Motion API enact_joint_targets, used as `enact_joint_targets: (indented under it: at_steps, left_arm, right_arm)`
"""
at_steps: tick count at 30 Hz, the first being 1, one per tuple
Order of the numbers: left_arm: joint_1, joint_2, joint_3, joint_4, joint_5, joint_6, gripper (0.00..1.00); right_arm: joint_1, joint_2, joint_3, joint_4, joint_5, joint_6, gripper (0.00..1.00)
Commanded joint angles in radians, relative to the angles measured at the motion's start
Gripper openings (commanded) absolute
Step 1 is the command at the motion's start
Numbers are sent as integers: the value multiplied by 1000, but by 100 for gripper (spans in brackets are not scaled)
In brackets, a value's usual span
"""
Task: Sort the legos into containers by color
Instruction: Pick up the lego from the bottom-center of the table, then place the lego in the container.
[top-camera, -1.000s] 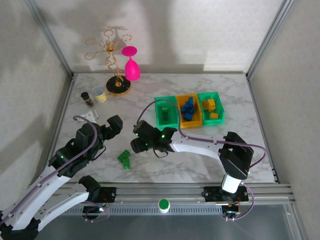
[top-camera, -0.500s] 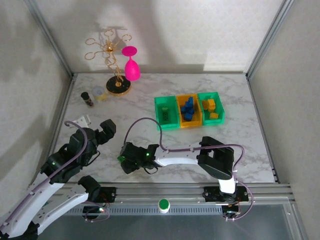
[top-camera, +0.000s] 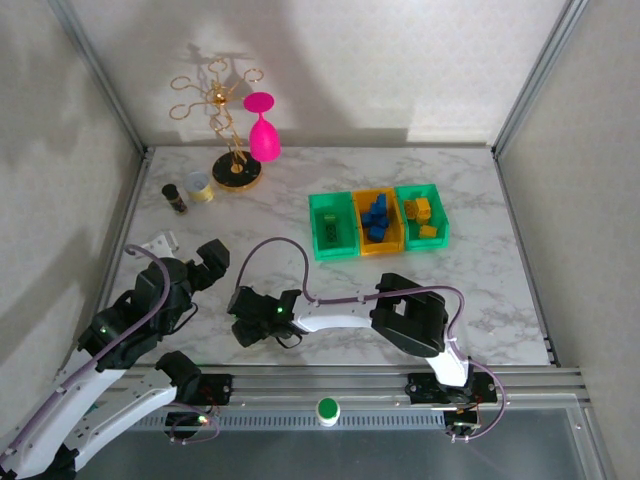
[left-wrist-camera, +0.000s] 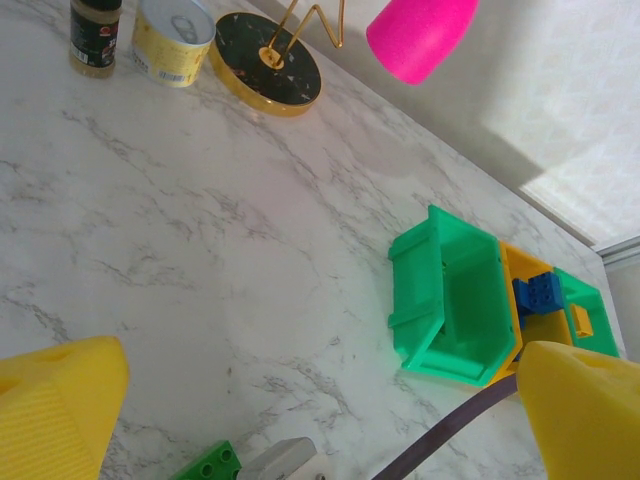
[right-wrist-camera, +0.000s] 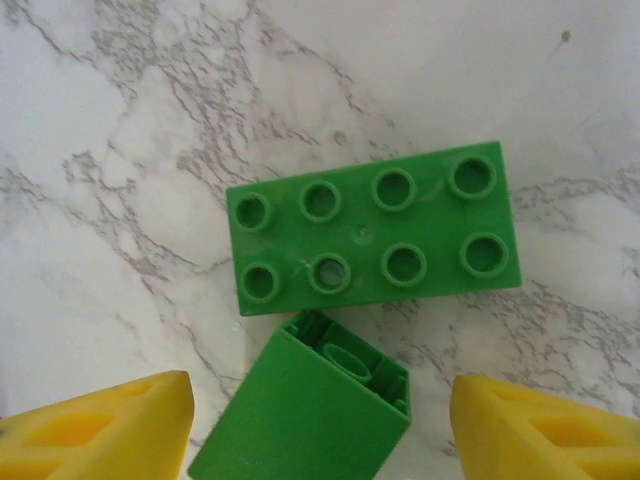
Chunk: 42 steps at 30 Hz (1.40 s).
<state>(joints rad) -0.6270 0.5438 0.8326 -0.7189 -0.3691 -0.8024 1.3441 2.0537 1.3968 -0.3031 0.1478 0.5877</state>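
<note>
Green legos (right-wrist-camera: 375, 232) (two, touching) lie between the right arm's spread jaws.

You've got two green legos at your right gripper (right-wrist-camera: 320, 425): a 2x4 brick (right-wrist-camera: 375, 228) flat and studs up just ahead, and a smaller brick (right-wrist-camera: 305, 405) tipped over, hollow end showing, between the fingers. The bins (top-camera: 332, 225) are well beyond, holding blue legos (top-camera: 376, 215) and yellow legos (top-camera: 420, 210).

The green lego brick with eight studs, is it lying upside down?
No, the green plastic eight-stud lego brick lies studs-up on the white marble table.
</note>
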Motion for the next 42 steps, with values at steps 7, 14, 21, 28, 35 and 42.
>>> enact_joint_targets:
  at_steps: [7, 14, 21, 28, 35, 42]
  left_arm:
    - [3, 8, 3, 9, -12, -10, 100]
    - [3, 4, -1, 12, -12, -13, 100]
    - [3, 5, 13, 19, -13, -2, 100]
    - [3, 25, 16, 65, 8, 18, 99]
    - [3, 77, 20, 143, 41, 50, 100]
    - [3, 146, -7, 253, 91, 64, 100]
  right_arm:
    - [9, -22, -29, -70, 72, 29, 49]
    - [9, -15, -5, -71, 70, 27, 30]
    - [-11, -97, -10, -92, 79, 24, 23]
    - [-87, -244, -50, -168, 135, 28, 23]
    - [-252, -366, -98, -235, 183, 13, 25]
    - [-423, -340, -61, -221, 205, -40, 25]
